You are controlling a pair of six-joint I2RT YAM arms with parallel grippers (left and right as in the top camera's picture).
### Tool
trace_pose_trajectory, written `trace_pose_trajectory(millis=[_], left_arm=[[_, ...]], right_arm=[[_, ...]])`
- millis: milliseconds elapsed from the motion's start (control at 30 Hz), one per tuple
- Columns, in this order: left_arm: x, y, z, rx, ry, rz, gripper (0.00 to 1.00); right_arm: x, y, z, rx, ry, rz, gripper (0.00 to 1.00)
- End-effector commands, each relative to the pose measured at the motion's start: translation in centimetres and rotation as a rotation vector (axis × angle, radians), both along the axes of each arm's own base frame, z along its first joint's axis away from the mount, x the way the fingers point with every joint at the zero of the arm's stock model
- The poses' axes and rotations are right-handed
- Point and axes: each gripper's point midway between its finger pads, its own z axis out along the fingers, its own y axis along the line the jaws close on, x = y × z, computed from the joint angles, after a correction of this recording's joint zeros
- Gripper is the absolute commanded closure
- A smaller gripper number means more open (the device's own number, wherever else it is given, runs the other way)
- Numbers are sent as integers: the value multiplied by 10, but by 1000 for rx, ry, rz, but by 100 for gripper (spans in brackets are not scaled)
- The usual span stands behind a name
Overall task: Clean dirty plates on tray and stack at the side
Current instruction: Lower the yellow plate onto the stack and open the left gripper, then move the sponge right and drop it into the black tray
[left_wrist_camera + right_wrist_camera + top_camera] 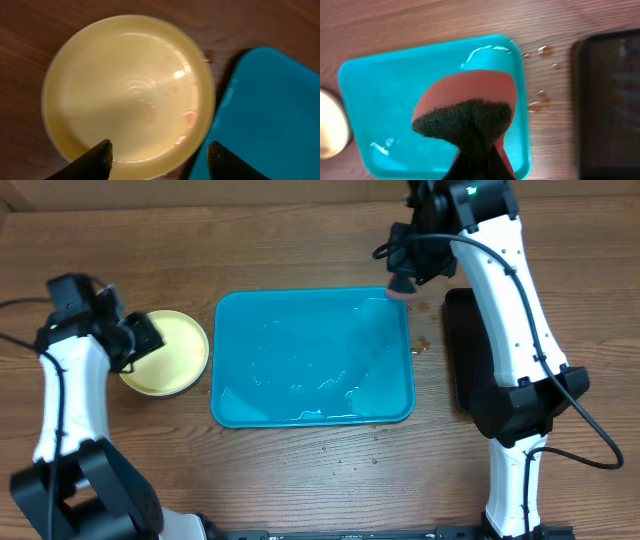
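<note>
**Plates off the tray, wet hazards remain**

At the left, my left gripper (pixel 159 150) hangs over the near rim of the yellow plate (pixel 175 352). Its jaws are spread wide and hold nothing. The plate sits on the table (pixel 300 480) just beside the tray (pixel 300 330); I cannot tell what lies beneath it. If I pull away low, a finger may clip that rim and shove the plate against the tray. Faint pink marks show inside the plate, sauce or glare, I cannot say; if sauce, the plate has been put aside dirty.

The tray is bare of plates and pooled with water.

At the right, my right gripper (pixel 479 162) is clamped on the sponge (pixel 465 107) above the tray's far corner. Drops (pixel 540 102) already dot the wood there; carried toward the black tray (pixel 465 350), the sponge may drip more.
</note>
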Motion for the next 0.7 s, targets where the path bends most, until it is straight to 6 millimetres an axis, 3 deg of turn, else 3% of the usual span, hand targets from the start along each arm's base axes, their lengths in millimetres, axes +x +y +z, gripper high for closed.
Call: trace_pose_trajectory(millis=[0,100,267,367,533,667], left_arm=[[13,-49,24,-6,-71,-182,36],[14,-76,20,29,-46,-256,34],[18,-96,19,178,-27,-306,23],[22,-109,21,189,-46,-337,18],[27,-119,24,191,-69,-359,15],[28,-119,25,192,-78,-360,14]], right_arm=[[13,-43,5,-55,-35,-53,96],[19,-76,5,-80,-39,-110,96],[23,-150,0,-220,-27,-206,96],[18,-176,-12,-222,20,-243,96],[-6,-209,-53,-213,186,-298,96],[-31,-222,-95,-220,333,-258,96]])
